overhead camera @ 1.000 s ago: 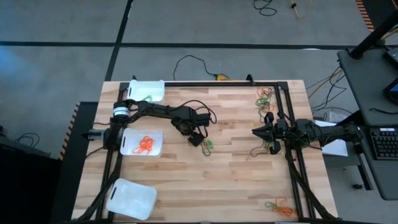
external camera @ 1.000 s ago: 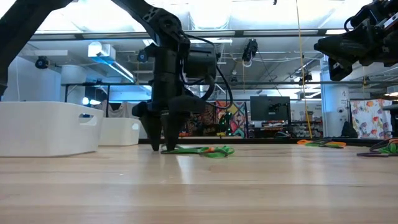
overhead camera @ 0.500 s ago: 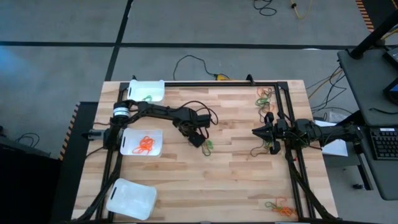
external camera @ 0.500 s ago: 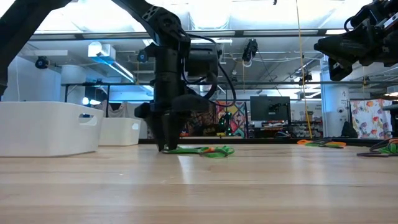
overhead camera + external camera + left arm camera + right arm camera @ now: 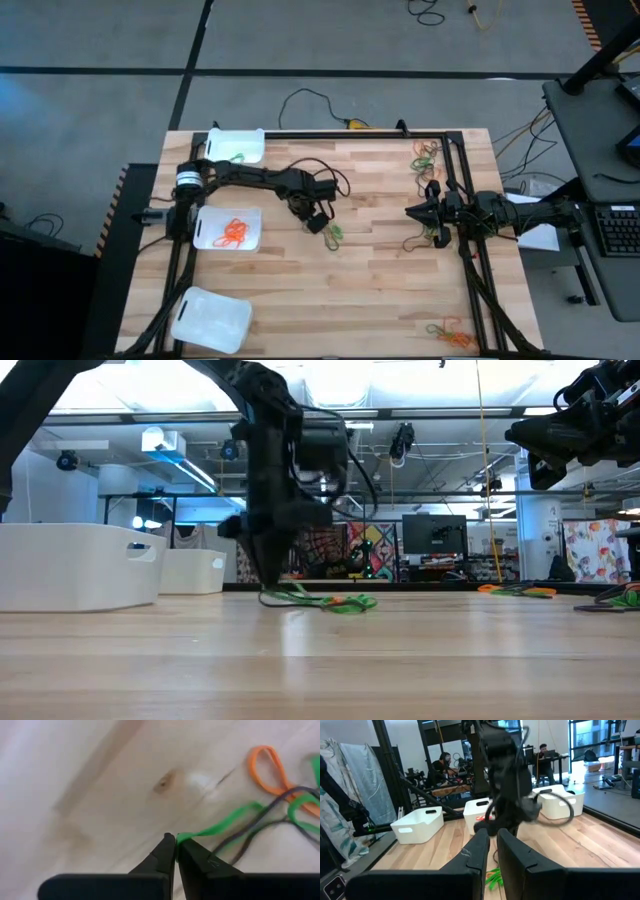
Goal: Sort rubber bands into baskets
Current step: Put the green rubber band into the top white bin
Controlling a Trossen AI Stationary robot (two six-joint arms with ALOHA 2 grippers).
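- Overhead, the wooden desk (image 5: pixel 380 290) carries three white baskets along its left edge: the far basket (image 5: pixel 236 145) at the far left corner holds a bit of green, the middle basket (image 5: pixel 227 228) holds orange rubber bands (image 5: pixel 233 232), and the near basket (image 5: pixel 211 319) sits tilted at the near left corner.
- In the same view, the left gripper (image 5: pixel 314 224) reaches to the middle of the desk, its tip touching a small pile of green bands (image 5: pixel 332 232). The right gripper (image 5: pixel 412 212) waits by the right edge. More loose bands lie at the far right corner (image 5: pixel 426 154) and at the near right corner (image 5: pixel 447 332).
- Level with the desktop, the left gripper (image 5: pixel 268 586) hangs just above the wood with a green rubber band (image 5: pixel 300 595) trailing from its tip down to the pile, where an orange band (image 5: pixel 341 600) also shows. Two baskets (image 5: pixel 75 565) stand at the left. The right gripper (image 5: pixel 540 435) hovers high at the right.
- From the left wrist, the fingers (image 5: pixel 161 855) are pressed together, pinching the end of the green rubber band (image 5: pixel 220 825), which stretches off to a tangle with an orange band (image 5: pixel 270 767) and a dark band (image 5: pixel 260 827).
- From the right wrist, the right arm's fingers (image 5: pixel 479 851) stand narrow with only a slim gap, holding nothing. Beyond them are the left arm (image 5: pixel 507 785), the three white baskets (image 5: pixel 417 825) and green bands (image 5: pixel 495 877) on the wood. People sit in the room behind (image 5: pixel 442 762).
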